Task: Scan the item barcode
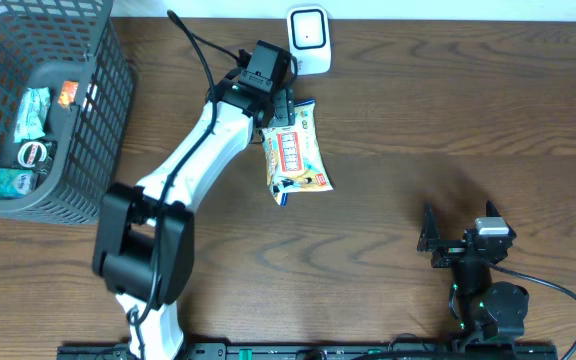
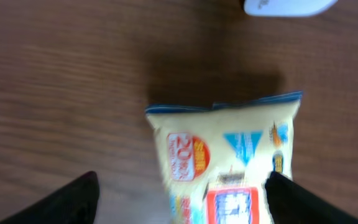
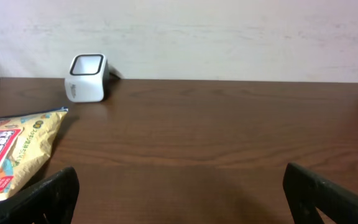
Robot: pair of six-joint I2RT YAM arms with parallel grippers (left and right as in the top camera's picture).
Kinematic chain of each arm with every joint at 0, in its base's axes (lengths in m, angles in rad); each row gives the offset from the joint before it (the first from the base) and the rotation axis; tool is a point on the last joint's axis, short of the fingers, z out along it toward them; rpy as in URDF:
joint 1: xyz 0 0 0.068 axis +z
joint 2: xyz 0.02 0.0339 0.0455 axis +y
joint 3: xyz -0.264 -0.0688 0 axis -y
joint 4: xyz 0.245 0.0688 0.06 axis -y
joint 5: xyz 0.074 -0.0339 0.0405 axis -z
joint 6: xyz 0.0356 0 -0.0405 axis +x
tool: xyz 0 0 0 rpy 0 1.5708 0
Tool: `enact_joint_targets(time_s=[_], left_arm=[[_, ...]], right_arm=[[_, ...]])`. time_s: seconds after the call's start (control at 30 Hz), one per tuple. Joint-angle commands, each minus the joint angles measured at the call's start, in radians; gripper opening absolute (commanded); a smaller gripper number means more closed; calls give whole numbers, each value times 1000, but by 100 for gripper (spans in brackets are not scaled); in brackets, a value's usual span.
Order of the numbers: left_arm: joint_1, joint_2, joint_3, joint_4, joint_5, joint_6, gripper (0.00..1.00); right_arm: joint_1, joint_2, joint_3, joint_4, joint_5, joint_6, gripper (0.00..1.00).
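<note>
Nearest the front edge, the right gripper (image 1: 458, 228) is held well above the wooden table (image 1: 448, 110). Its fingers (image 3: 39, 198) are spread wide with nothing between them. Bare wood is seen ahead of it and to its right, as far as the back edge.

Farther in and left of centre, the snack packet (image 1: 296, 150) is laid flat, its long edges running near to far. Its far end is beneath the left gripper (image 2: 182, 180), whose fingers are parted. One finger is kept clear of the packet and the other is seen at its side edge, where contact cannot be told.

Just beyond, the white barcode scanner (image 1: 308, 38) is set at the back edge. The grey mesh basket (image 1: 108, 110), holding small packets, is placed at the far left, well apart.
</note>
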Motion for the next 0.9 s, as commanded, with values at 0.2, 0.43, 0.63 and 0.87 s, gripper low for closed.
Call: enact_joint_targets(time_s=[0.2, 0.43, 0.63, 0.87], left_arm=[[-18, 138, -4, 32, 257, -63, 86], [-51, 175, -4, 21, 274, 13, 83], [-88, 176, -4, 36, 274, 72, 83], [-84, 168, 9, 35, 270, 73, 83]], right_arm=[[-1, -6, -2, -6, 1, -8, 99], [-1, -6, -2, -6, 1, -8, 99], [-1, -6, -2, -6, 1, -8, 99], [-1, -6, -2, -6, 1, -8, 99]])
